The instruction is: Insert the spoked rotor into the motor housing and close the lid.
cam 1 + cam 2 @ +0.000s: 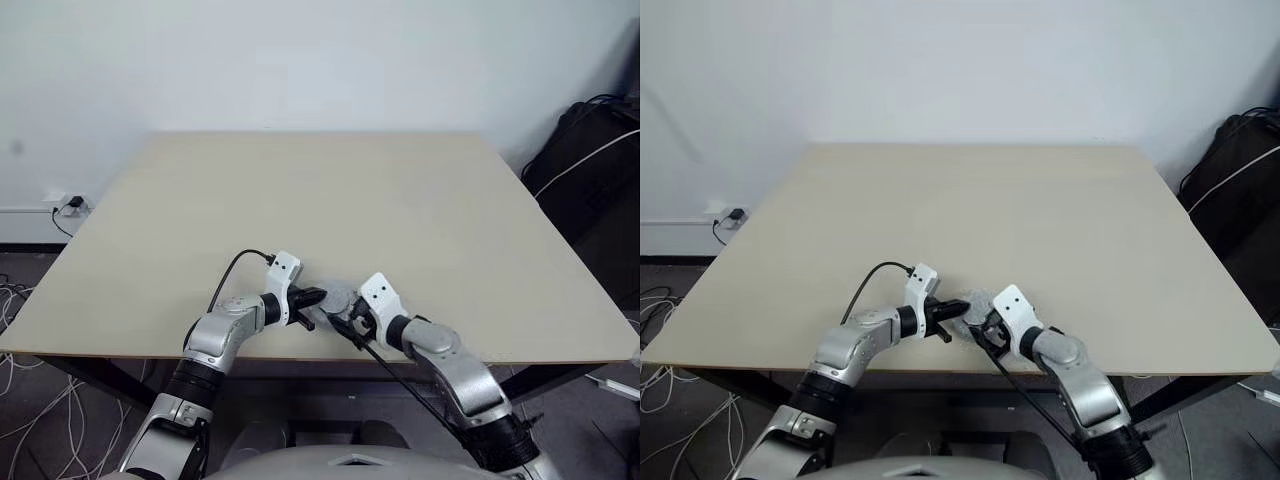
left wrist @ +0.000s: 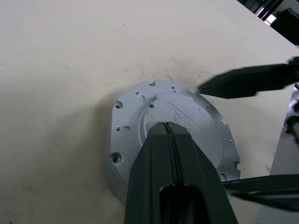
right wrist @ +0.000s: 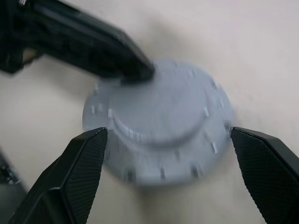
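The lid (image 2: 182, 107), a smooth silver-grey round cap with a raised centre and small holes around its rim, lies flat on the table (image 1: 350, 190) near the front edge. My left gripper (image 2: 167, 125) is shut and its joined tips rest on top of the lid (image 1: 338, 298). My right gripper (image 3: 167, 133) is open, with one black finger (image 3: 84, 163) on each side of the lid (image 3: 163, 112) and apart from it. A grey side wall (image 2: 114, 179) shows under the lid's rim; I cannot tell whether it is the motor housing. The spoked rotor is hidden.
The table's front edge runs just on my side of both grippers. A black bag (image 1: 600, 170) with a white cable stands off the table's right side. A socket is low on the wall and loose cables lie on the floor at the left.
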Controlling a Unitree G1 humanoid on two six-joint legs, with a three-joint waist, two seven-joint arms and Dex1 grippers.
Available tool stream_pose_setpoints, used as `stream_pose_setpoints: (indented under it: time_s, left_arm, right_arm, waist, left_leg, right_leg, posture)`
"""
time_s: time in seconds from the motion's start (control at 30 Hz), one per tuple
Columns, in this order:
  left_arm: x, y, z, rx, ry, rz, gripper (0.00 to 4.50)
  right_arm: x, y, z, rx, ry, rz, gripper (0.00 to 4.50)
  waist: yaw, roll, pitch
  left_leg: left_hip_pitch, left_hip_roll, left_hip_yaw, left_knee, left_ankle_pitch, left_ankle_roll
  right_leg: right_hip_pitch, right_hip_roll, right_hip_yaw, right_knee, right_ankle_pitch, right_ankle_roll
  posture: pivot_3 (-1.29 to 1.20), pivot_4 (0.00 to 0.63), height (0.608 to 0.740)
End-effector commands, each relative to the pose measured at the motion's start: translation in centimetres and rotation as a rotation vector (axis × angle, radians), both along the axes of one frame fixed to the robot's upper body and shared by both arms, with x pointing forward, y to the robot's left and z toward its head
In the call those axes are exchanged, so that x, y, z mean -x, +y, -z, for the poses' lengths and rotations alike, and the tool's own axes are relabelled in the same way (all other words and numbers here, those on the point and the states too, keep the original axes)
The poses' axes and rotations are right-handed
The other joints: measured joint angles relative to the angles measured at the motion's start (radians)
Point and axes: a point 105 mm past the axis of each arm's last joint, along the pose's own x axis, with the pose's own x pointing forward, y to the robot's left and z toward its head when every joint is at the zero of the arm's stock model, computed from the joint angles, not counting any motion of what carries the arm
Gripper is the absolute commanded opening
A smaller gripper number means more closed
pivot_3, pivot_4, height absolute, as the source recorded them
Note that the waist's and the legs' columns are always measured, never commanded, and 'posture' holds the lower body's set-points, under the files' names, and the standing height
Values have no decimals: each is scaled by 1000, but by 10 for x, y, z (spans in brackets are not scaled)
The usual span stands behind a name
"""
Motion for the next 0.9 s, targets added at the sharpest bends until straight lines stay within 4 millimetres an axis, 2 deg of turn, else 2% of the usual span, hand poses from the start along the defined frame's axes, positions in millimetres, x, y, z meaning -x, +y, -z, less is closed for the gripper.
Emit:
stream_pose_setpoints:
  time_s: [0.03,0.13,0.27,0.4,0.43,0.73,0.9]
  left_arm:
    - [4,-1,6,-17,16,11,0]
    - [5,-3,6,-12,14,21,0]
    - [4,-4,4,-5,7,28,0]
    - [4,-3,4,-6,5,28,0]
    - [5,-3,4,-6,5,28,0]
    - [7,1,6,-9,8,17,0]
    - [7,1,6,-8,8,16,0]
  right_arm:
    - [15,-8,-5,-80,52,-12,4465]
    - [20,-14,-9,-167,99,30,4465]
    - [8,-22,-5,-336,193,228,4465]
    - [-4,-20,-7,-503,251,348,4465]
    - [-6,-19,-7,-533,262,364,4465]
    - [-11,0,-1,-670,400,392,4465]
    - [-7,15,-7,-843,513,359,4465]
  waist:
    - [0,0,0]
    - [-1,0,1]
    - [-2,0,2]
    - [-1,0,2]
    - [-1,1,2]
    - [-5,2,1]
    - [-7,3,1]
  left_leg:
    - [0,0,-1,0,0,0]
    - [-1,1,-2,-1,0,1]
    - [-1,1,-2,-1,-2,-3]
    - [-1,1,-2,-2,-3,-3]
    - [-1,0,-2,-2,-3,-3]
    - [-2,0,-1,-5,0,2]
    - [-1,0,-1,-5,0,2]
  right_leg:
    - [1,0,0,-2,0,1]
    - [3,0,-2,-7,2,3]
    - [3,-1,-1,-8,2,4]
    - [3,0,-1,-8,3,3]
    - [2,0,-1,-8,5,-1]
    - [0,0,0,-9,5,-3]
    - [0,0,0,-9,5,-4]
  posture:
    - [0,0,740]
    - [0,0,740]
    - [0,0,740]
    - [0,0,740]
    - [0,0,740]
    - [0,0,740]
    - [0,0,740]
